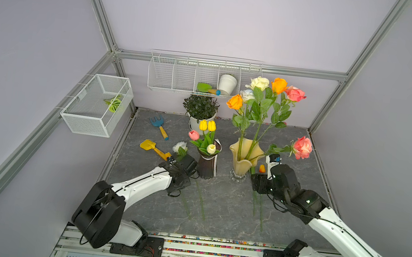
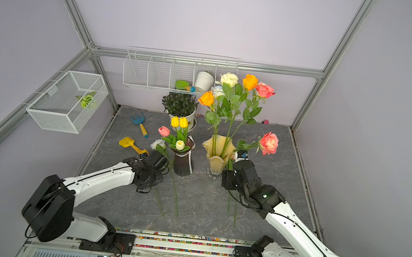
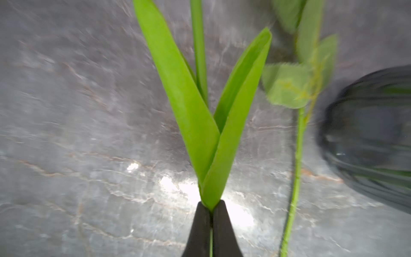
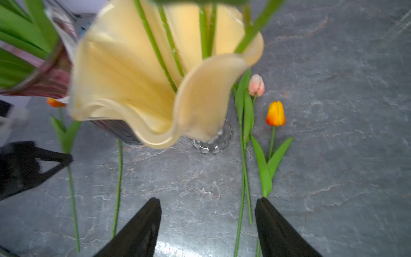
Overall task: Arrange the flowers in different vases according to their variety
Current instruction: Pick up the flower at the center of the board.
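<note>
Jaws of the left gripper (image 3: 211, 205) are clenched on the stem of a leafy tulip (image 3: 195, 124), above the grey table (image 1: 226, 214) and just beside the purple vase (image 1: 205, 166), which holds yellow, pink and cream tulips. A white rose (image 1: 180, 146) lies near that gripper. The right gripper (image 4: 208, 200) hangs released, grasping nothing, in front of the yellow vase (image 1: 242, 160) filled with roses. A pink tulip (image 4: 256, 85) and an orange tulip (image 4: 275, 113) lie side by side on the table next to it.
</note>
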Tool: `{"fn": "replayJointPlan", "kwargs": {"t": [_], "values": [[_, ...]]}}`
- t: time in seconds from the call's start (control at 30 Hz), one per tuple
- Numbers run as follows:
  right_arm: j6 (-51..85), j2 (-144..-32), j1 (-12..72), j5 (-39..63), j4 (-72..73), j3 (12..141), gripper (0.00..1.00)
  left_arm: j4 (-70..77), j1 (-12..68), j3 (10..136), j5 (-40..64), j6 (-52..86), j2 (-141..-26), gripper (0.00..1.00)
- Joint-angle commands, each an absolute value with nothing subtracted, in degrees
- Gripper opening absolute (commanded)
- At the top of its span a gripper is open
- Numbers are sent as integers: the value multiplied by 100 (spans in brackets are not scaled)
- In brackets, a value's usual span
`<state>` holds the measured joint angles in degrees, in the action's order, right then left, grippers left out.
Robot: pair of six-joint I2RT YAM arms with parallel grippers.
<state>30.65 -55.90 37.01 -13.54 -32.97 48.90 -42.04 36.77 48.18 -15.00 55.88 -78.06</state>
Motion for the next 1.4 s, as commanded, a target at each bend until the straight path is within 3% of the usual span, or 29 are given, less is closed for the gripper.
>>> {"fn": "replayJointPlan", "kwargs": {"t": [0.0,0.27,0.63,1.03,1.37], "values": [[3433,-5820,3507,-1427,-3738,4695,73,-4633,3715,4954,-2135,5597,-7273,0],[3388,-6906,2899,-1020,-4004,4492,74,-4783,3734,5116,-2669,5175,-6031,0],[3079,-8414,2395,-744,-3093,4361,70,-4273,3846,5554,-2848,4130,-5148,0],[3079,-8898,2229,-448,-3073,4449,42,-2699,4230,7122,-2511,1706,-5693,0],[3135,-8644,2223,-430,-3160,4436,40,-1869,4343,8195,-1667,852,-6447,0]]}}
